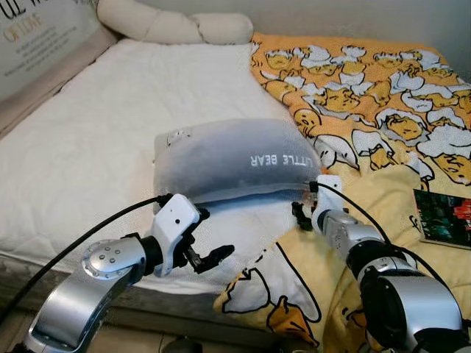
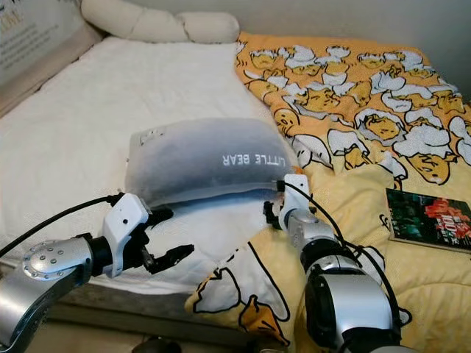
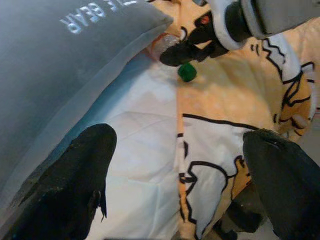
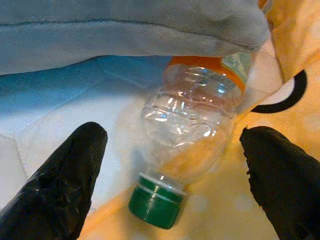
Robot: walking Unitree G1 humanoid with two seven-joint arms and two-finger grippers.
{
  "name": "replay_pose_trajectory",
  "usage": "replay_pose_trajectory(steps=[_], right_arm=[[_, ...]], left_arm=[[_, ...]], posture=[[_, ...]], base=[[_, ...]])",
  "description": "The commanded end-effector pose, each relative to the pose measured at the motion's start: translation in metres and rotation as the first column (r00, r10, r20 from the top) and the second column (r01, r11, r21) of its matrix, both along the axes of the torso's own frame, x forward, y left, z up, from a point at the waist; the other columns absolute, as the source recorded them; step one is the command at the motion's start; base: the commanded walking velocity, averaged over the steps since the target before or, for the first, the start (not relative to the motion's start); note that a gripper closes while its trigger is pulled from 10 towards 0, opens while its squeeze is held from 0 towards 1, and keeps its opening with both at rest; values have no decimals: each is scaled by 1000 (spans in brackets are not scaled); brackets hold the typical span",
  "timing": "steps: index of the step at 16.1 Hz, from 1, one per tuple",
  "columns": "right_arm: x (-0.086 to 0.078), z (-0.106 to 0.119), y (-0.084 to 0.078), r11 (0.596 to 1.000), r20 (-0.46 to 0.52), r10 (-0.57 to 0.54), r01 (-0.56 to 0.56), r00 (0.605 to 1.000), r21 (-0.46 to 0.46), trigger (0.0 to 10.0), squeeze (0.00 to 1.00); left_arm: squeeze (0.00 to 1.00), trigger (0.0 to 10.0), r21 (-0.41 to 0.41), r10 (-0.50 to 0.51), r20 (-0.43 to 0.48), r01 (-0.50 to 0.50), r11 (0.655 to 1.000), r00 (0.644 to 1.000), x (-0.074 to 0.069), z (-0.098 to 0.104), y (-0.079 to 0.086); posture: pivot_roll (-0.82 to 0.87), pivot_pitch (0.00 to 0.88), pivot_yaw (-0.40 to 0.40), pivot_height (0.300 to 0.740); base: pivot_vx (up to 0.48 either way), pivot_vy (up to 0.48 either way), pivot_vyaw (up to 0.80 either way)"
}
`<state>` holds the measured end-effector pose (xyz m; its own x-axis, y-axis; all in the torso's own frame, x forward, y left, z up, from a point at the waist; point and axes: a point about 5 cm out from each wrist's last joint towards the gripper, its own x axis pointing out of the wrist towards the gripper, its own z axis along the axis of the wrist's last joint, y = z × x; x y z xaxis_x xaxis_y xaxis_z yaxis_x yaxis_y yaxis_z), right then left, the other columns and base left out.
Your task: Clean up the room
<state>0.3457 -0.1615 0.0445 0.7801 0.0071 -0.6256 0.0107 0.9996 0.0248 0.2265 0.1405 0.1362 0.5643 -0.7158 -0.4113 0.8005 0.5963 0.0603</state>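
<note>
At the far left a big pillow [image 1: 33, 37] with letters lies on the bed [image 1: 81, 147]; the letters are cut off and hard to read. The bed has a white sheet, and a long cream pillow [image 1: 173, 26] lies at its top end. The left gripper [image 1: 199, 239] is held low over the near edge of the white sheet, just in front of a gray pillow [image 1: 228, 158]. Its two black fingers [image 3: 75, 180] are spread wide apart and hold nothing. The gray pillow lies in the middle of the bed, and white letters on it say "LITTLE BEAR", upside down from here. A clear plastic bottle [image 4: 190, 117] lies on its side, half tucked under the near right corner of the gray pillow. It has a green cap [image 4: 156, 202] and an orange label [image 4: 210, 65]; the words on the label are too small to read. The cap end points out toward the right gripper [image 4: 170, 180]. The right gripper is right at the bottle, with one black finger on each side of it, spread open and not squeezing it. To the right lies a yellow blanket [image 1: 368, 95] with cartoon ducks all over it. At the far right a dark book [image 1: 441, 218] rests flat on the blanket; its cover has red marks I cannot read.
</note>
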Motion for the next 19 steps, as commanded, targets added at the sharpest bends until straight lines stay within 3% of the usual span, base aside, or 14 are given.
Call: replay_pose_trajectory(steps=[1, 2, 3, 5, 6, 7, 12, 17, 18, 19], right_arm=[[5, 6, 0, 1000, 25, -12, 12, 1000, -2, 10000, 0], [5, 6, -1, 1000, 25, -26, 26, 999, -10, 10000, 467], [4, 5, 0, 999, 22, -41, 41, 999, 20, 10000, 1000], [5, 6, -1, 998, 29, -60, 59, 998, 25, 10000, 1000], [5, 7, -2, 997, 30, -68, 67, 997, 29, 10000, 580], [6, 8, -2, 998, 38, -64, 63, 997, 29, 10000, 0], [10, 14, -7, 994, 53, -109, 110, 993, -13, 10000, 0], [11, 15, -1, 981, 44, -172, 167, 984, 96, 10000, 0], [11, 15, -1, 979, 44, -177, 171, 983, 111, 9608, 0], [11, 14, -1, 976, 41, -185, 178, 982, 124, 1882, 0]], left_arm=[[1000, 10000, 12, 8, 3, -8, 1000, 1000, -1, 2, 2], [1000, 10000, 14, 7, 4, -7, 1000, 1000, -2, 3, 2], [1000, 10000, 13, 9, 4, -9, 1000, 1000, -1, 4, 2], [1000, 10000, 13, -1, 3, 1, 1000, 1000, -3, 7, 1], [1000, 10000, 15, -8, 2, 8, 1000, 1000, -4, 9, 1], [1000, 10000, 14, -10, 6, 10, 1000, 1000, -6, 11, 2], [1000, 10000, -5, 21, 30, -21, 1000, 999, -6, 21, 6], [1000, 10000, -7, 23, 23, -22, 1000, 999, -11, 22, 7], [1000, 10000, -8, 21, 18, -21, 1000, 1000, -12, 22, 8], [1000, 10000, -8, 20, 14, -20, 1000, 1000, -14, 21, 8]], posture=[[75, 84, -16, 740], [82, 94, -15, 740], [90, 103, -13, 740], [118, 134, -9, 740], [135, 150, -5, 740], [150, 166, -2, 740], [169, 199, -10, 740], [193, 201, -16, 740], [196, 203, -17, 740], [197, 204, -18, 740]], base=[[0, 0, 0], [0, 0, 0], [0, 0, 0], [0, 0, 0], [0, 0, 0], [0, 0, 0], [0, 0, 0], [0, 0, 0], [0, 0, 0], [0, 0, 0]])
